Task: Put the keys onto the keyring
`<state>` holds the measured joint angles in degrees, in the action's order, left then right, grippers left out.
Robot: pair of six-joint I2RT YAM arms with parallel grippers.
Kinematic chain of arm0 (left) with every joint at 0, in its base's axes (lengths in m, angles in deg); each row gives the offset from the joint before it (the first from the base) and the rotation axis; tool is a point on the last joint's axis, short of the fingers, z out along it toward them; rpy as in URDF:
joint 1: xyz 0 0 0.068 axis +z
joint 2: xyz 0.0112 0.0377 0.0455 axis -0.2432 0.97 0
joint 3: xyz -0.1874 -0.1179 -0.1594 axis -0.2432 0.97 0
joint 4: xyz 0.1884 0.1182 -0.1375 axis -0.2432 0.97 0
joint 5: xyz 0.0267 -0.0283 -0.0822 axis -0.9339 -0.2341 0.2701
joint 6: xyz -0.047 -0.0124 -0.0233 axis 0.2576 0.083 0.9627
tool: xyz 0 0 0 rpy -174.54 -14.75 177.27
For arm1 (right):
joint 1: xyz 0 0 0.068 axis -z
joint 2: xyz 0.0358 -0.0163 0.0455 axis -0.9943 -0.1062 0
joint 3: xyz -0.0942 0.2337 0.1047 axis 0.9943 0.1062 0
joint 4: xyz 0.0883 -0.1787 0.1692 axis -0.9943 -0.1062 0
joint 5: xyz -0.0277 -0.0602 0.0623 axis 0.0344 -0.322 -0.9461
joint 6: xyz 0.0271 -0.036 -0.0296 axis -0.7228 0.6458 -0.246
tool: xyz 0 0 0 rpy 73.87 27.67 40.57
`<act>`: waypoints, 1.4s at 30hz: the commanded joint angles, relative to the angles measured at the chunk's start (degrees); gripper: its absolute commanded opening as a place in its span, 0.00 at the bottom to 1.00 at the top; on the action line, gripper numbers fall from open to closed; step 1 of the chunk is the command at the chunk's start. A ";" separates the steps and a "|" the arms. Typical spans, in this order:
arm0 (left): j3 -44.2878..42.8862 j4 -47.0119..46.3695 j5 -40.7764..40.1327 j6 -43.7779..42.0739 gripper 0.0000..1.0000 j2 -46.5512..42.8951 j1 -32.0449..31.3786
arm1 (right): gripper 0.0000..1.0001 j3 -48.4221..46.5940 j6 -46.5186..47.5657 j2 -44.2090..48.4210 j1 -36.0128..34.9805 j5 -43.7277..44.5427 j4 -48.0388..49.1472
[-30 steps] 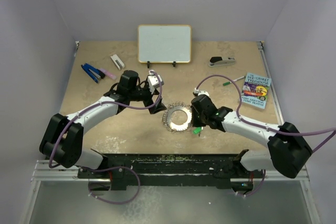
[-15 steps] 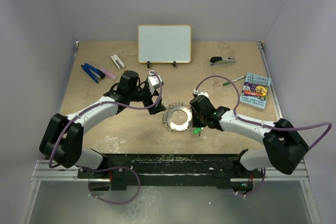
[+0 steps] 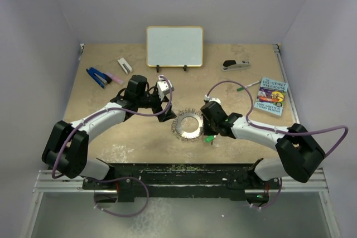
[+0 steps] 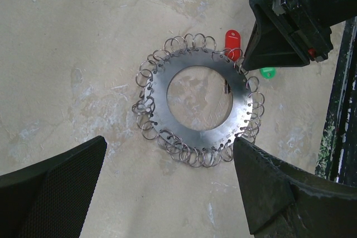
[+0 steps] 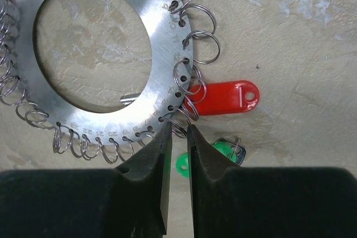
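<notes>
Right wrist: right claw (image 5: pixel 178 129) narrowed at keyring (image 5: pixel 170 43) fringe beside red key (image 5: pixel 223 97) (grip unclear) — left claw (image 4: pixel 170 143) wide open.

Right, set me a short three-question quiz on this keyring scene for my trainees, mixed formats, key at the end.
1. True or false: the left claw is wide open and holds nothing.
2. In the right wrist view, which key is partly hidden under the right claw? A) red B) green C) neither
3. Short answer: the red key lies on which arm's side of the ring?
Key: 1 true; 2 B, the green key; 3 the right arm's.
</notes>
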<state>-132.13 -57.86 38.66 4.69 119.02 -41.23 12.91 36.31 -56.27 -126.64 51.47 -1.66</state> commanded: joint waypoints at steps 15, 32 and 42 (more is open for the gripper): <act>-2.44 -0.61 1.45 -0.97 0.98 -0.48 -0.26 | 0.00 -0.33 -0.67 0.04 -0.73 -3.08 1.58; -2.60 -0.16 1.45 -1.13 0.98 -1.05 -0.26 | 0.02 -0.72 -1.18 0.16 -1.47 -4.98 2.82; -2.62 -0.05 1.54 -1.19 0.98 -1.09 -0.18 | 0.09 -1.31 -2.08 2.63 -3.19 -2.78 0.99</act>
<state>-132.37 -56.81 38.68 4.65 119.02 -41.23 12.91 35.48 -56.20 -128.87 46.73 0.33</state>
